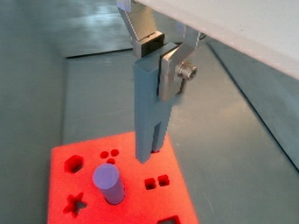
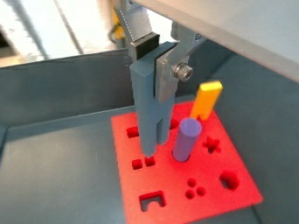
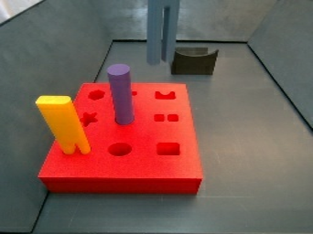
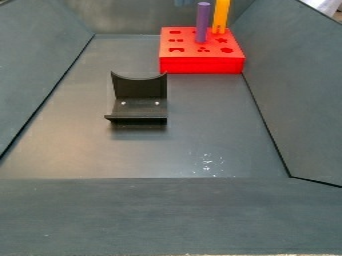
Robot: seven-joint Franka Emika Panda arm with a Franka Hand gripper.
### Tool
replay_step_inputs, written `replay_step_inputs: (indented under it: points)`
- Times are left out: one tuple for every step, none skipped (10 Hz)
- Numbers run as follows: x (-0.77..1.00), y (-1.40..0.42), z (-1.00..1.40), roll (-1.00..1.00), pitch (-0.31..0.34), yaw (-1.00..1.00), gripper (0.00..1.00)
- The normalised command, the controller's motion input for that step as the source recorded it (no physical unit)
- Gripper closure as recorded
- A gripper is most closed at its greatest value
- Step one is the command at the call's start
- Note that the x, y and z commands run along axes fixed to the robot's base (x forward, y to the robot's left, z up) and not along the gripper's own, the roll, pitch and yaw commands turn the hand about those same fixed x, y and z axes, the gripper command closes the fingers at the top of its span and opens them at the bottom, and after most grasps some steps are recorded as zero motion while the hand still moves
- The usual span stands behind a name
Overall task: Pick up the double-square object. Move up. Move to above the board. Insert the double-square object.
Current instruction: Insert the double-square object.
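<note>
My gripper [image 1: 156,59] [image 2: 158,59] is shut on the top of the double-square object [image 1: 149,114] [image 2: 152,105], a tall grey-blue peg of two parallel square bars that hangs upright. In a side view the peg [image 3: 162,32] comes down from the upper edge and the gripper is out of frame. Both wrist views show its lower end hanging in the air over the bright red board [image 1: 135,175] [image 2: 216,188], apart from it. The pair of small square holes [image 1: 156,182] [image 2: 142,162] [image 3: 169,118] stands open. The board [image 3: 123,174] [image 4: 201,62] rests on the floor.
A purple round peg [image 3: 120,91] [image 2: 187,140] [image 1: 107,184] and a yellow peg [image 3: 61,123] [image 2: 207,98] stand upright in the board. The dark fixture [image 3: 193,61] [image 4: 136,97] sits on the grey floor apart from the board. Sloped grey walls [image 4: 40,90] enclose the floor.
</note>
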Motion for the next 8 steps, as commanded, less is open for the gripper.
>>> replay_step_inputs:
  points:
    - [0.10,-0.07,-0.51,0.14,-0.074,-0.95,1.00]
    - [0.09,-0.08,-0.51,0.14,-0.071,-0.95,1.00]
    - [0.08,-0.07,-0.50,0.13,-0.060,-0.96,1.00]
    - [0.07,-0.06,-0.49,0.12,-0.051,-0.97,1.00]
    - [0.07,-0.05,-0.48,0.11,-0.046,-0.98,1.00]
    - [0.10,-0.06,-0.46,0.11,-0.050,-0.95,1.00]
    - [0.27,-0.13,-0.47,0.10,-0.039,-0.78,1.00]
    - [0.35,-0.15,-0.18,0.08,0.046,-0.40,1.00]
